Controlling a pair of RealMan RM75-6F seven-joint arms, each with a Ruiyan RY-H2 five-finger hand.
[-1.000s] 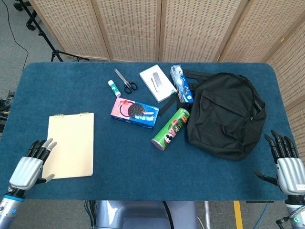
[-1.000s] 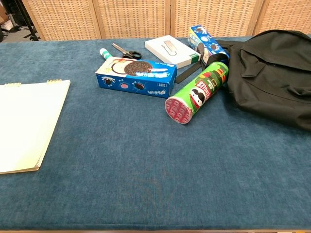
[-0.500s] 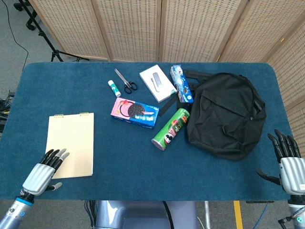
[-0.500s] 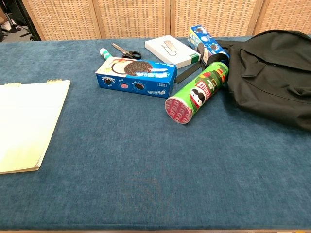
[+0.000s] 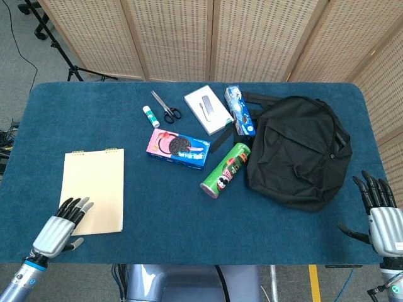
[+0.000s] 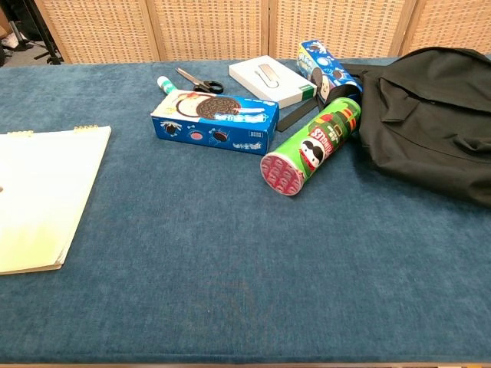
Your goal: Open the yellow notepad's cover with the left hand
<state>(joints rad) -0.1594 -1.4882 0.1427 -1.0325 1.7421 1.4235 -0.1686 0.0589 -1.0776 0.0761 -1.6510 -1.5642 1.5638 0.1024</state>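
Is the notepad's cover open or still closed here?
Closed: the notepad lies flat, cover down. The left hand has its fingertips at the near edge, nothing lifted.

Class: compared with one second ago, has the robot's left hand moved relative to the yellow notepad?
Yes. The left hand has shifted from the yellow notepad's left edge toward its near corner.

Bright even overhead light, soft faint shadows, sharp focus.

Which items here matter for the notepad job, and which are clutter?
Job: yellow spiral-bound notepad; left hand, fingertips over its near corner.

Clutter: black fabric backpack, green crisp tube, Oreo biscuit box, black-handled scissors, white flat box.
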